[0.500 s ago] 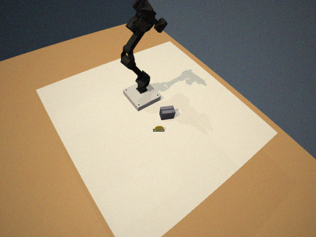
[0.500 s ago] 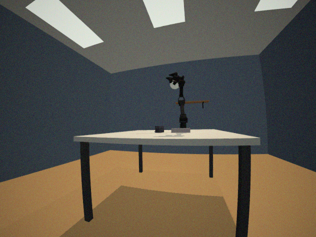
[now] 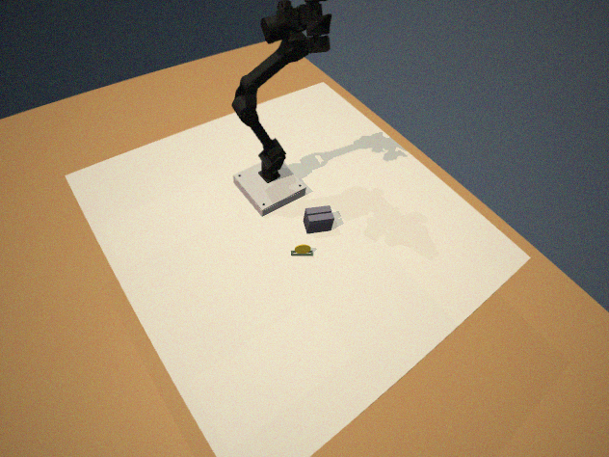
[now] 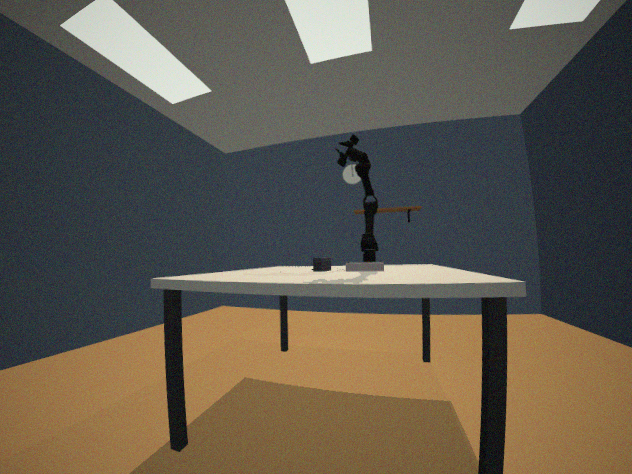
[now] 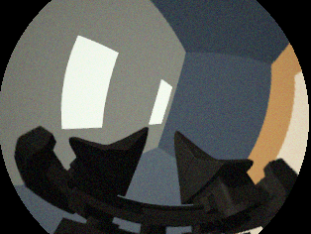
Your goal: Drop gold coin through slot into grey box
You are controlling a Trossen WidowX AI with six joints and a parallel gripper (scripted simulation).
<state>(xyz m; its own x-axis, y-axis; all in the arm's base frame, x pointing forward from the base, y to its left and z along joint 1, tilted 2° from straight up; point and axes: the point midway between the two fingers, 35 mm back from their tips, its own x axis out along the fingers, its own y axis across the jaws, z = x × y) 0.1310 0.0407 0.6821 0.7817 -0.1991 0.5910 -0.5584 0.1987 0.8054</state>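
Overhead, black parallel-jaw gripper (image 5: 158,160) part-open, holding nothing, aimed at ceiling. Thin gold coin (image 3: 302,249) stands untouched in shallow dark-green holder (image 3: 302,253), just beside closed grey box (image 3: 319,218). Risk: a careless descent tips the coin flat.

Arm (image 3: 255,93) reared up tall off its base, elbow kinked, wrist at top. Gripper (image 5: 159,153) angled upward toward ceiling, fingers partly apart with a clear gap, nothing between them.
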